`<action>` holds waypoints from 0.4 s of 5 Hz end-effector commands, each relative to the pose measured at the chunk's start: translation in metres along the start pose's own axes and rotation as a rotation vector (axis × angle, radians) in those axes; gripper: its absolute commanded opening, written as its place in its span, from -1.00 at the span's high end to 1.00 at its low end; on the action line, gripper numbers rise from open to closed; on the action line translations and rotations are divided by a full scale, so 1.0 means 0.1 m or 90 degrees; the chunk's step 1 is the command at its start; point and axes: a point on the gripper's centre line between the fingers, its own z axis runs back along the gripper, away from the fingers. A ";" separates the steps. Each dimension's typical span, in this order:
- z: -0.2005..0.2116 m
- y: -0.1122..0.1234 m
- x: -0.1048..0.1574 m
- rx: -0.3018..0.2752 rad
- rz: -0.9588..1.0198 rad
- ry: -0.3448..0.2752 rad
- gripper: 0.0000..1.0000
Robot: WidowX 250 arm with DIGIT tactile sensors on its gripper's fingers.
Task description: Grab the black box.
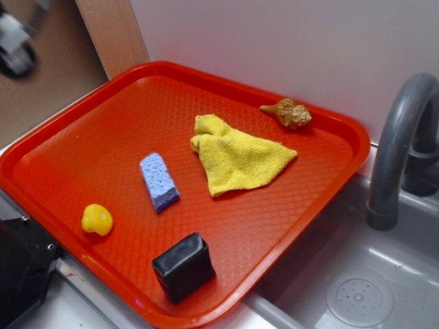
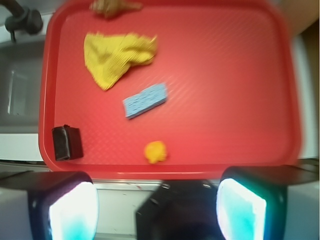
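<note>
From outside, the black box [image 1: 183,266] sits at the red tray's [image 1: 82,144] near rim with the claw partly visible, while the wrist shows the open, empty claw [image 2: 157,207] high above, box [image 2: 67,142] far ahead-left, risking a rim-blocked miss.

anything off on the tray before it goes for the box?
Nothing stands out. The black box sits upright near the red tray's corner, intact. The yellow cloth is crumpled but spill-free. End effector is open, off the tray.

Gripper [image 2: 157,207] spread wide, holding nothing. Two pale fingertip pads [image 2: 74,210] at the bottom of the wrist view, well apart. Pointed downward from above.
</note>
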 end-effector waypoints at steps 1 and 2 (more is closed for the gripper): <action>-0.39 -0.69 0.27 0.010 -0.092 -0.008 -1.00; -0.47 -0.86 0.27 -0.002 -0.106 -0.018 -1.00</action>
